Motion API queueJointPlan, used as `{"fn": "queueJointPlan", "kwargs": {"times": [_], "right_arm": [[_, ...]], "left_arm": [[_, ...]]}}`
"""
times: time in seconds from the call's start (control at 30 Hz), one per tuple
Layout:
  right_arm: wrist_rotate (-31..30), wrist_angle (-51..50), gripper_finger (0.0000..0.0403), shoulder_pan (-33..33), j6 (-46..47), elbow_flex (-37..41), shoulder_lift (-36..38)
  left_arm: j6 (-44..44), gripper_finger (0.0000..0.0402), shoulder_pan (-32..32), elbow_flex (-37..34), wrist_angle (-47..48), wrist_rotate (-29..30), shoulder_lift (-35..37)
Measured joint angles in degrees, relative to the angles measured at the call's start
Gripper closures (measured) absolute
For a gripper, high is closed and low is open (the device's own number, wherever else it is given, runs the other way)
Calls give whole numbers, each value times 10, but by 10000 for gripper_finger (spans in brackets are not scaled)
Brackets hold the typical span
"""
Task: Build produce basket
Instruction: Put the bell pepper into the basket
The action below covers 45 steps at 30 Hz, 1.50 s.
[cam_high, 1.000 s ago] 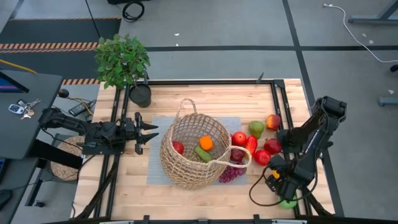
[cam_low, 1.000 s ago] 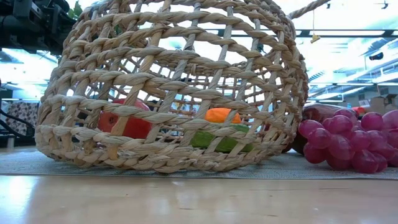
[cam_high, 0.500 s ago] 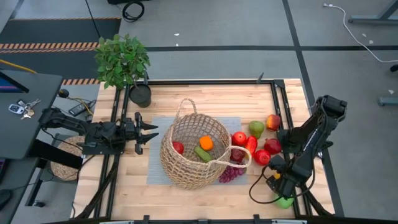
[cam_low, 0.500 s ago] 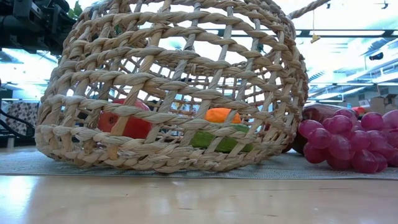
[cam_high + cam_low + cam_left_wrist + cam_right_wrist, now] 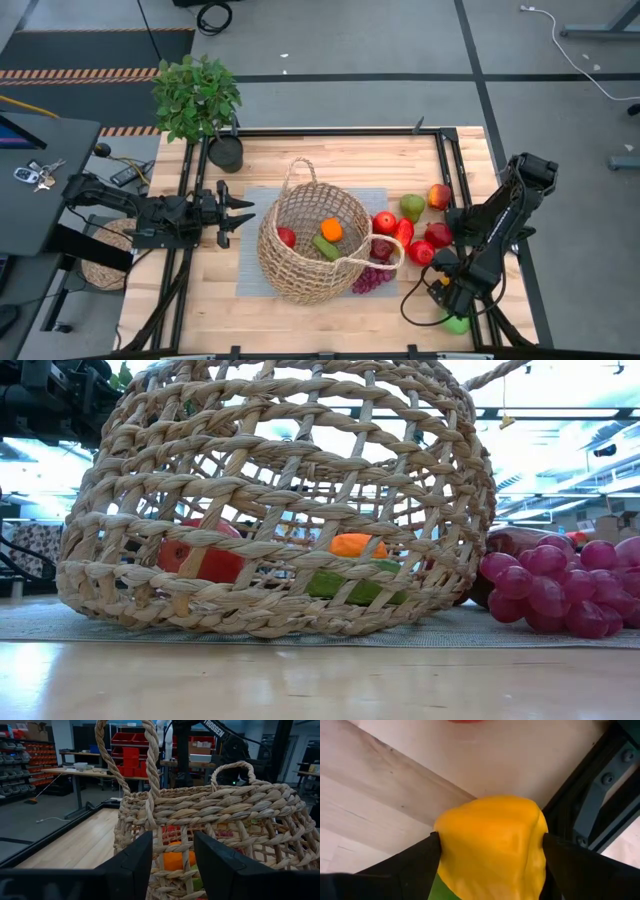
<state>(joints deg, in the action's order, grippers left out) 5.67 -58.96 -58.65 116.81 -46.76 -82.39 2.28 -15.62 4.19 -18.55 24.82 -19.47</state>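
The tan wicker basket (image 5: 312, 246) lies on a grey mat (image 5: 250, 262) mid-table, with a red apple (image 5: 287, 237), an orange (image 5: 331, 229) and a green piece (image 5: 325, 248) inside. More produce lies at its right: red apples (image 5: 437, 234), a green pear (image 5: 412, 207) and purple grapes (image 5: 570, 592). My right gripper (image 5: 452, 305) points down at the near right corner, shut on a yellow piece (image 5: 490, 845). My left gripper (image 5: 235, 213) hangs open and level, left of the basket (image 5: 215, 810), touching nothing. My right gripper comes from above, pointing down, with one finger (image 5: 415, 865) on each side of the yellow piece. The piece's two opposite sides (image 5: 442, 845) lie against the fingers. It sits on the wood beside the black frame rail; whether it is lifted I cannot tell.
A potted leafy plant (image 5: 200, 100) stands at the far left corner. Black frame rails (image 5: 445, 150) run along the table's edges, one (image 5: 600, 805) right beside the held piece. Bare wood (image 5: 340, 160) lies beyond the basket and along the near edge.
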Motion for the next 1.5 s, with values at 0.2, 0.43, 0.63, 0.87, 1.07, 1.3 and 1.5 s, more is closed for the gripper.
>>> {"fn": "queueJointPlan", "kwargs": {"times": [0.2,0.43,0.63,0.87,1.07,1.3,1.5], "right_arm": [[-35,-3,57,0,-24,0,0],[-108,-4,59,1,-44,1,0],[-95,6,122,2,-34,1,0],[-94,-3,196,2,-30,1,0],[-155,-25,196,7,-29,0,7],[-73,-95,156,25,-14,-73,15],[-3,-105,104,41,54,-133,14]], "left_arm": [[0,254,0,0,0,0,0],[0,249,0,0,0,0,0],[0,254,0,0,0,0,0],[0,249,0,0,0,0,0],[0,253,0,0,0,0,0],[0,250,0,0,0,0,0],[0,252,0,0,0,0,0]]}}
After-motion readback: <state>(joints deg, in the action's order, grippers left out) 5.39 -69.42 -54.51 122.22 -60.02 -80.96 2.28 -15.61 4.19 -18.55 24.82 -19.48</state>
